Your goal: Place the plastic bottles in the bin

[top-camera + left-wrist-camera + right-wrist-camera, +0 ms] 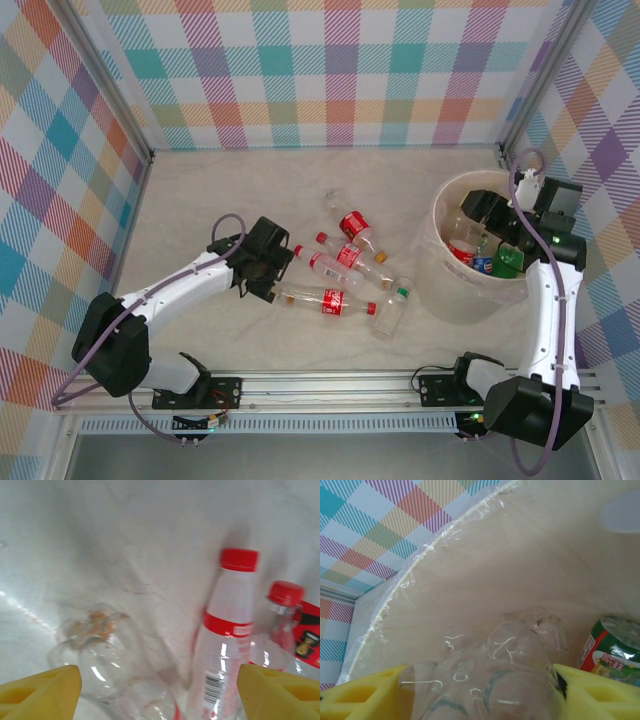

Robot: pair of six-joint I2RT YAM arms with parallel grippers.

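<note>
Plastic bottles (338, 262) status: roughly half done, I'd say. About six are lying in a loose cluster in the middle of the table (200, 200). The bin (445, 295), at the right of the top view, has at least three or four in it, including a green bottle (508, 260) and one with a blue label (483, 265).

The right gripper (490, 212) is over the bin's mouth. A crumpled clear bottle (515, 645) sits between its yellow pads (360, 695) and touches both as far as I can see, so I'd call that gripped. The plastic is see-through, so it's hard to judge how firmly.

The left gripper (262, 262) is at the left end of the cluster with its fingers (40, 690) spread wide and nothing pinched. It's straddling the base of a long bottle (97, 647) next to a red-capped one (225, 630).

Labels are mostly red with a white band and kind of cola-looking, but I can't read a brand. There's a barcode on the red-capped one and a black-and-gold emblem at the right edge of the left wrist view. The green bottle's label has writing on it, too blurry to read.
</note>
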